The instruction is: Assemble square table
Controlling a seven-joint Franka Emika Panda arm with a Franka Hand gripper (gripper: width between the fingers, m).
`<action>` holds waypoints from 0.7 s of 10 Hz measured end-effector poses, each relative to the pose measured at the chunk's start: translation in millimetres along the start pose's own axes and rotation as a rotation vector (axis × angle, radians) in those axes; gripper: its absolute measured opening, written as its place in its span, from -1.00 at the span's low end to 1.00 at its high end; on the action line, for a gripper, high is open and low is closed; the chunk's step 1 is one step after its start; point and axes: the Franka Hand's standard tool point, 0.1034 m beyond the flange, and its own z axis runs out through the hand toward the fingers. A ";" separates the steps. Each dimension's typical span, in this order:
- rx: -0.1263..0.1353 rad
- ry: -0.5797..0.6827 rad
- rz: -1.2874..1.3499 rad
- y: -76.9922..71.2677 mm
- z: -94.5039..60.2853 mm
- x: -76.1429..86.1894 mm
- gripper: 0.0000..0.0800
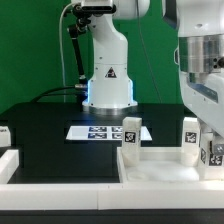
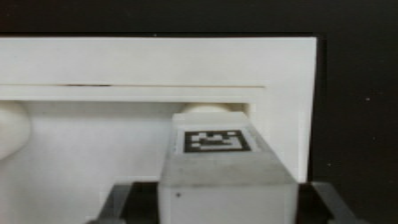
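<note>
At the exterior view's right, gripper [image 1: 211,140] is clamped on a tagged leg [image 2: 217,165], standing upright on the top [image 1: 160,168]. Wrist view: fingers [image 2: 128,205] press on both its sides (tag faces the camera). Second leg [image 1: 131,133] and third leg [image 1: 190,135] stand upright at the top's far edge; marker board [image 1: 100,131] lies beyond
</note>
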 end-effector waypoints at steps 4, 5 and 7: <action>-0.010 0.017 -0.445 -2.2 2.7 1.6 0.59; -0.011 0.018 -0.528 -2.2 2.8 2.0 0.59; -0.020 0.026 -0.710 -1.8 1.8 2.1 0.62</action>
